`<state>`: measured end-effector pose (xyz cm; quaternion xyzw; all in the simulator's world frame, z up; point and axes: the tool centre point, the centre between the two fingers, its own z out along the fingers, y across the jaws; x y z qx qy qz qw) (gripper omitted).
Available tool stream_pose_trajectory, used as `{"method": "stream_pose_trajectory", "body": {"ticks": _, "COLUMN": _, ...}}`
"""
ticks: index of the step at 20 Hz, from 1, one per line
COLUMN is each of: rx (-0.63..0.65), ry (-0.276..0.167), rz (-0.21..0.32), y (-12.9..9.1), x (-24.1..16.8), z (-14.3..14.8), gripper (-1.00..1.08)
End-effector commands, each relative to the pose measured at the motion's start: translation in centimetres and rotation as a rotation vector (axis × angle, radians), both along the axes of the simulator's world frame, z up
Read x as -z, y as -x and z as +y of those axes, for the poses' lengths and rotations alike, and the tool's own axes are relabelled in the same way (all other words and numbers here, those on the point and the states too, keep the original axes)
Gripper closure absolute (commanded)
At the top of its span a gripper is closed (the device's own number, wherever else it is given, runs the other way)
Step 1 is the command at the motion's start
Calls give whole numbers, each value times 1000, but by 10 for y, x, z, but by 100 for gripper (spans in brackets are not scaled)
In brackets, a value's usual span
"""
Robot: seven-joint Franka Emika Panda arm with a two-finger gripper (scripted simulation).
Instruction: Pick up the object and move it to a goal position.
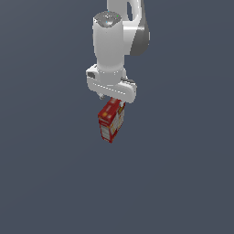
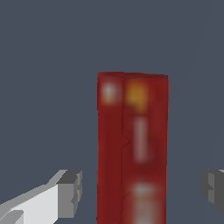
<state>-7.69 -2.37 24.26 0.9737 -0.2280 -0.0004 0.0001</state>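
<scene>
Flat slate-grey background fills both views, with no edge or seam to mark a surface. Against it in the exterior view, the red carton (image 1: 111,121) sits just below centre, tilted, its white and yellow printed panel facing the exterior view's right. Directly at its 12 o'clock is the white gripper (image 1: 112,97), wider than the carton, and the carton's top end sits right under it. Above that the arm (image 1: 109,41) rises as a thick vertical column out of the picture at 12 o'clock, wrist pointing straight down.

From the wrist view, the carton (image 2: 132,148) appears as a tall red face with blurred white and yellow marks. Grey fingertips (image 2: 70,192) stand spread on either side, a clear gap between each pad and the carton. Whether the carton rests on anything cannot be told.
</scene>
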Motion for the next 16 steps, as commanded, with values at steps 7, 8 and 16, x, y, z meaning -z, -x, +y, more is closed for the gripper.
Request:
{"method": "stream_pose_trajectory", "body": {"ticks": 7, "rx": 1, "ry": 0, "rz": 0, "y": 0, "x": 10, "z": 0, "gripper": -92}}
{"method": "stream_pose_trajectory", "body": {"ticks": 8, "rx": 1, "ry": 0, "rz": 0, "y": 0, "x": 14, "z": 0, "gripper": -92}}
{"method": "stream_pose_trajectory", "body": {"ticks": 16, "rx": 4, "ry": 0, "rz": -1, "y": 1, "x": 46, "z": 0, "gripper": -92}}
